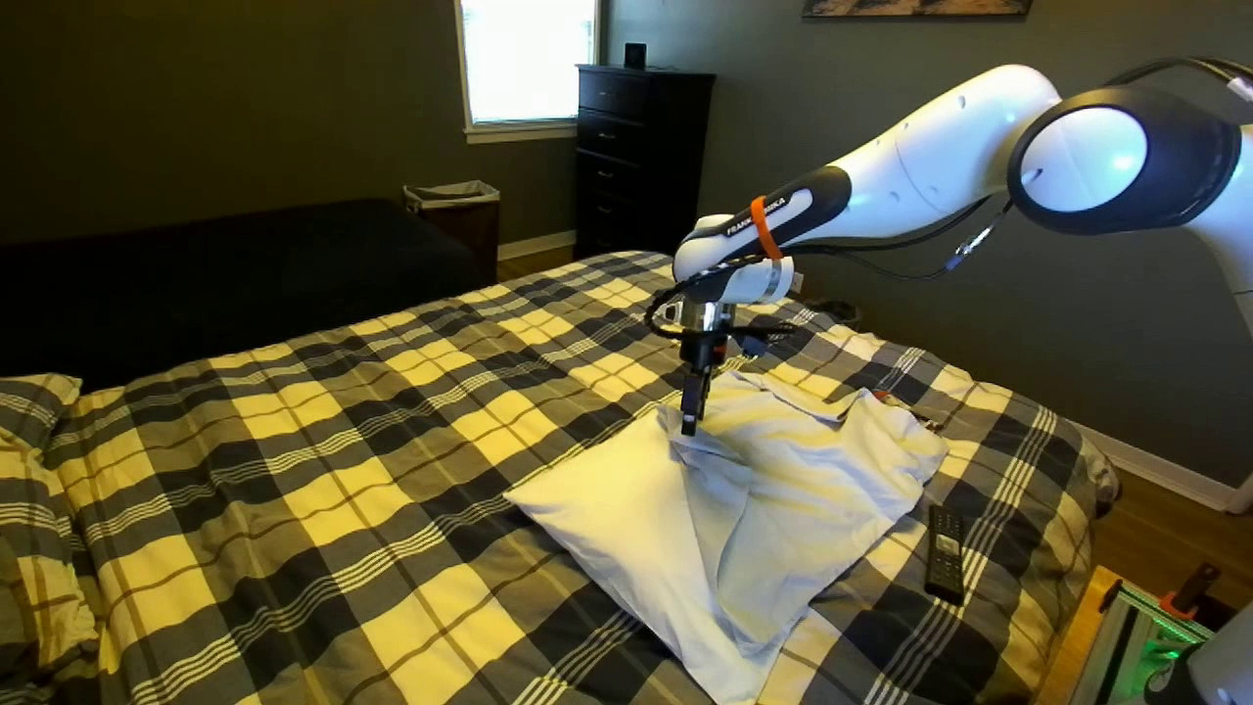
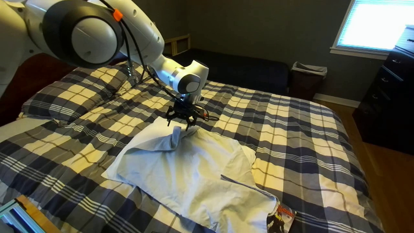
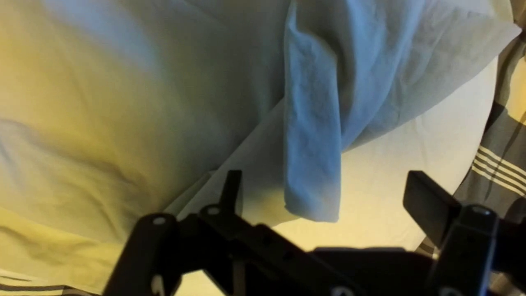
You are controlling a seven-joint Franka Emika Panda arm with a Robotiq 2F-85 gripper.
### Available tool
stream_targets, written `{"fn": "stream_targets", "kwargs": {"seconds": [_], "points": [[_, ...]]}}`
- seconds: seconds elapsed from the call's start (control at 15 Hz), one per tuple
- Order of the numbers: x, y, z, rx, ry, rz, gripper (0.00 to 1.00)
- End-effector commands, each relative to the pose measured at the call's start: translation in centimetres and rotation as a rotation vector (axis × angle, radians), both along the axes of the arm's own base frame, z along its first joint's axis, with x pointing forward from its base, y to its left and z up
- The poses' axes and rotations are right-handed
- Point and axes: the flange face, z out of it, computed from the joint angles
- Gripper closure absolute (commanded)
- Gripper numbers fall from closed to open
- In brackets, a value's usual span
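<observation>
Cloth [image 2: 194, 173] | wrist: fold [image 3: 313, 135] between parted claw [image 3: 324, 179] fingers [image 3: 428, 205] | exterior views: contact unclear

A black remote control [image 1: 946, 554] and a printed item [image 2: 280, 219], possibly a magazine, lie on the plaid comforter [image 1: 294, 470]. A chest of drawers [image 1: 638, 162] stands beside the window [image 1: 530, 61].

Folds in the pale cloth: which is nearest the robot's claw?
The narrow bluish flap: in the wrist view its tip shows between the open jaws of the gripper; others lie broader and flatter.

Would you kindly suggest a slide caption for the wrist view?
Open gripper over rumpled pale cloth, a bluish fold showing between its fingers.
</observation>
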Motion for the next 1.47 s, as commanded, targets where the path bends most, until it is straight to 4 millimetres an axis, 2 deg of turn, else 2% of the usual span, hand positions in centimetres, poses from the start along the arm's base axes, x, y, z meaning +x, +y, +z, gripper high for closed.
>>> {"fn": "stream_targets", "kwargs": {"seconds": [0.0,0.33,0.67,0.8,1.2,1.27,1.4], "points": [[0.9,0.6,-1.0,0.029,0.028,0.037,0.26],[1.2,1.4,-1.4,0.04,0.057,0.047,0.65],[0.9,2.7,0.5,0.091,0.099,0.069,1.0],[1.1,3.4,1.1,0.114,0.108,0.082,1.0],[2.7,7.9,2.5,0.14,0.054,0.133,0.99],[2.0,6.7,2.7,0.125,0.079,0.123,0.97],[2.3,7.9,3.1,0.124,0.068,0.14,0.97]]}}
